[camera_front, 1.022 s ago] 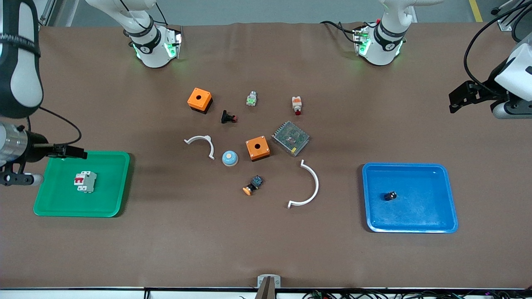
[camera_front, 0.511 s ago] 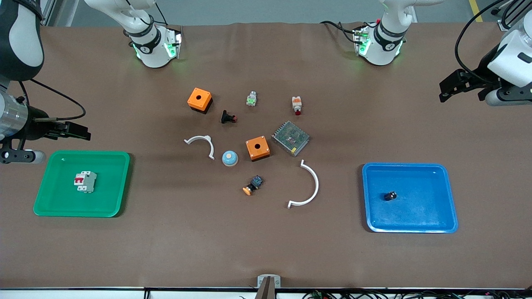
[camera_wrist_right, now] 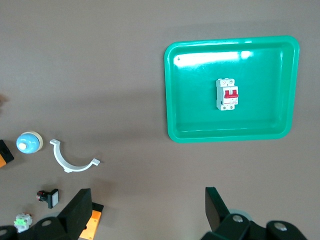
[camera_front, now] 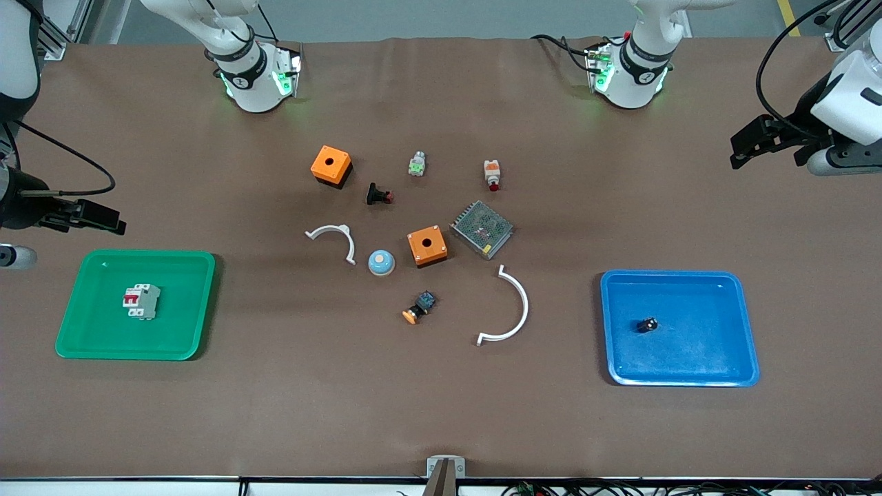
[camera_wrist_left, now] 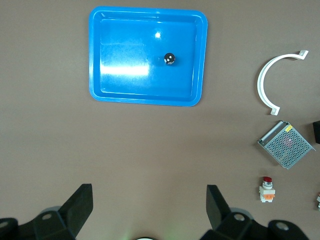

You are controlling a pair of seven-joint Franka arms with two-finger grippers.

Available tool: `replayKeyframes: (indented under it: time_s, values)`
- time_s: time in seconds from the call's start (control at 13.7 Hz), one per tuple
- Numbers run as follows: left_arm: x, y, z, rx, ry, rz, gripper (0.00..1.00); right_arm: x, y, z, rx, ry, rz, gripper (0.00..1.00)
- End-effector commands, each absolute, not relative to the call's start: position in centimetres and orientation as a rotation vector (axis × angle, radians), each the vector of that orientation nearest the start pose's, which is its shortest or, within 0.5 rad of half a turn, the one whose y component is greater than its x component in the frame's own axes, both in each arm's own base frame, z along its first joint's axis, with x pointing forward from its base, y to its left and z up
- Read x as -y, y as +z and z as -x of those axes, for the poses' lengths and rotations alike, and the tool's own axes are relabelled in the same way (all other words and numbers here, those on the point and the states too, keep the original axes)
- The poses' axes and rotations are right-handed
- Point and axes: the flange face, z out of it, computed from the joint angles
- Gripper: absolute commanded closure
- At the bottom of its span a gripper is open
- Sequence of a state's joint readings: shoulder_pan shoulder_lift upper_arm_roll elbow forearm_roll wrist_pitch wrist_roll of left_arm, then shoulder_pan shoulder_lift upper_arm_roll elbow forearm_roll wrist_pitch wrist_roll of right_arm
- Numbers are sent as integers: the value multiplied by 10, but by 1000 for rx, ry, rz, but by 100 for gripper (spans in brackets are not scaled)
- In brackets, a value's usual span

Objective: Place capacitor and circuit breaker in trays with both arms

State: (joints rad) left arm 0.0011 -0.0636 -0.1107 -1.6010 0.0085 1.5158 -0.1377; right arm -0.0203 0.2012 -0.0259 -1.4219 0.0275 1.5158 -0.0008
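The tiny dark capacitor (camera_front: 646, 324) lies in the blue tray (camera_front: 730, 303); it also shows in the left wrist view (camera_wrist_left: 170, 58). The white circuit breaker (camera_front: 142, 301) with red levers lies in the green tray (camera_front: 193, 275); it also shows in the right wrist view (camera_wrist_right: 227, 94). My left gripper (camera_front: 747, 146) is open and empty, high over bare table at the left arm's end. My right gripper (camera_front: 93, 215) is open and empty, up over the table just past the green tray's edge.
Mid-table lie two orange boxes (camera_front: 331, 165) (camera_front: 426, 246), a metal mesh box (camera_front: 481, 229), two white curved clips (camera_front: 510, 310) (camera_front: 335, 238), a blue dome (camera_front: 380, 262), a black button (camera_front: 377, 195), an orange-capped button (camera_front: 418, 307), a grey-green part (camera_front: 416, 165) and a white-orange part (camera_front: 491, 175).
My right gripper has drawn back from over the green tray toward the table's edge and upward. My left gripper has shifted slightly and holds high. Capacitor and breaker have not moved.
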Motion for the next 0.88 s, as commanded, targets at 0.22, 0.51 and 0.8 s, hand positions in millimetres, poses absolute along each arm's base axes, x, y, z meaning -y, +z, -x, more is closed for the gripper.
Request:
replayKeyframes:
  time_s: [0.22,0.51,0.8]
  values:
    - [58,649,-522,61,0,3126,0,23,591,-583,-2,237,3121,0]
    - [57,649,-523,63,0,3125,0,21,609,-557,3,189,3127,0]
    - [60,649,-523,54,0,3125,0,21,616,-536,5,98,3132,0]
